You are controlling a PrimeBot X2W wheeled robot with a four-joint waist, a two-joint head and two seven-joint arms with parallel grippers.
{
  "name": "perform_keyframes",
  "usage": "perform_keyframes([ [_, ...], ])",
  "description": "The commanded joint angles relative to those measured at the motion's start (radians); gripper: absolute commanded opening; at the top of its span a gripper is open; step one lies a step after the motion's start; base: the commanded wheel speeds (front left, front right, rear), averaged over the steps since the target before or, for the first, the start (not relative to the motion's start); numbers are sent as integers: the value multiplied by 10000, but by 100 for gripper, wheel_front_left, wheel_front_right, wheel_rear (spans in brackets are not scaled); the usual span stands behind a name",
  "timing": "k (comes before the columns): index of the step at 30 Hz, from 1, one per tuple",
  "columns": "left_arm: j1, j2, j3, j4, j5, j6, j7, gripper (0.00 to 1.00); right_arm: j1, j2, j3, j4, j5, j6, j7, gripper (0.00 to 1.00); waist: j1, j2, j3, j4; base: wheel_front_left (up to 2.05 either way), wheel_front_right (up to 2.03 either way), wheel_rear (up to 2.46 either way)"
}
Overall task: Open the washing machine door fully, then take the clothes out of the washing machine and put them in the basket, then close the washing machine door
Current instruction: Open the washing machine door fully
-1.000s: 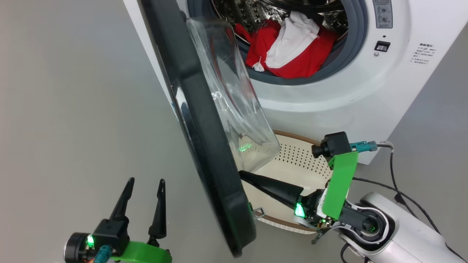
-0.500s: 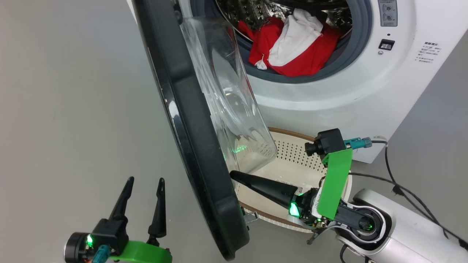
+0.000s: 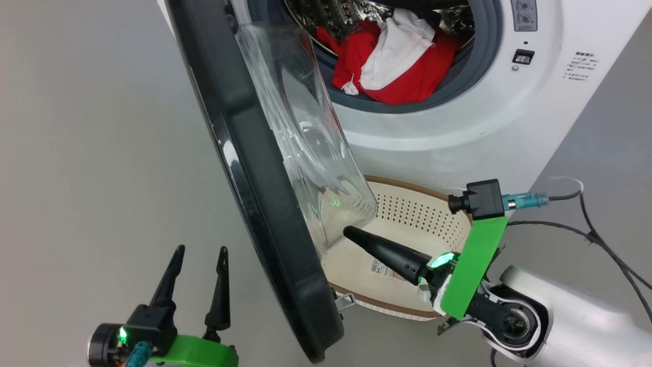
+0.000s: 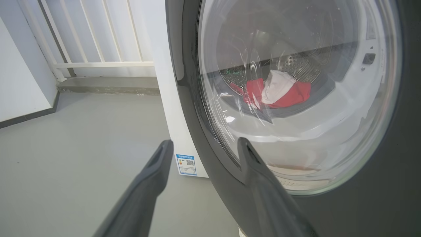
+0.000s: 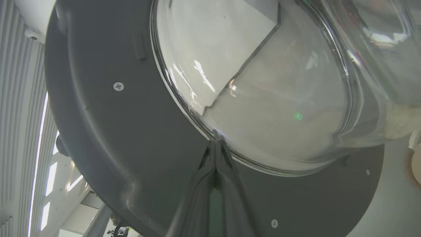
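Door: washing machine door (image 3: 244, 168), glossy black rim, bulging clear glass bowl, swung partly open, seen edge-on.
Clothes: clothes (image 3: 392, 76), red and white, heaped in the round opening.
Machine: washing machine (image 3: 458, 132), white front-loader.
Basket: basket (image 3: 407, 185), cream, perforated, brown-rimmed, just before the machine, partly under the door.

The head view's top edge cuts off the washing machine (image 3: 433, 137) above the lower half of its opening, and the upper part of the washing machine door (image 3: 254, 193) with it. The door hides the left side of the basket (image 3: 423, 216) and the machine's left front; its glass bowl (image 3: 305, 142) blurs the left edge of the clothes (image 3: 392, 76). The right gripper (image 3: 349, 233) covers part of the barcode sticker (image 3: 377, 265), and whether its jaws touch the glass cannot be told there. The panel print (image 3: 578, 63) is too small to read, as is the blue label (image 4: 186, 164) in the left wrist view, where the clothes look warped through the glass and the door runs off the right edge.
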Motion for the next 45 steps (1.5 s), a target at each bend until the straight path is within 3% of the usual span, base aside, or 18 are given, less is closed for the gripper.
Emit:
perform_keyframes([
  [1, -112, 144, 364, -268, -76, 40, -93, 100, -14, -54, 71, -172, -325, 17, -283, 87, 0, -1, 5, -30, 0, 0, 0],
  [4, -105, 143, 379, -283, -73, 31, -93, 100, -23, -193, 291, -40, -1066, 17, -911, 100, 0, -1, -10, -86, 0, 0, 0],
  [10, -34, 150, 402, -290, -42, 38, -93, 100, 45, -331, 592, 440, -2570, 17, -1975, 100, 0, -1, -139, -206, 0, 0, 0],
  [16, 106, 234, 441, -341, -36, 35, -93, 100, 365, -261, 204, 1260, -4442, 17, -2516, 100, 0, -1, -308, -322, 0, 0, 0],
  [26, 435, 375, 508, -465, -81, 102, -93, 100, 2284, 958, -2557, 2131, -9146, 17, -2647, 100, 0, -1, -706, -466, 0, 0, 0],
  [28, 471, 392, 513, -477, -87, 114, -93, 100, 2575, 1138, -2899, 2078, -9634, 17, -2643, 100, 0, -1, -758, -478, 0, 0, 0],
  [38, 815, 529, 507, -727, -168, 203, -44, 100, 5554, 3178, -6291, 238, -14308, 17, -1951, 100, 0, -1, -1072, -582, 0, 0, 0],
  [45, 1104, 628, 512, -969, -197, 307, -6, 100, 7103, 4221, -7539, -876, -16012, 17, -1760, 100, 0, -1, -1220, -682, 0, 0, 0],
])
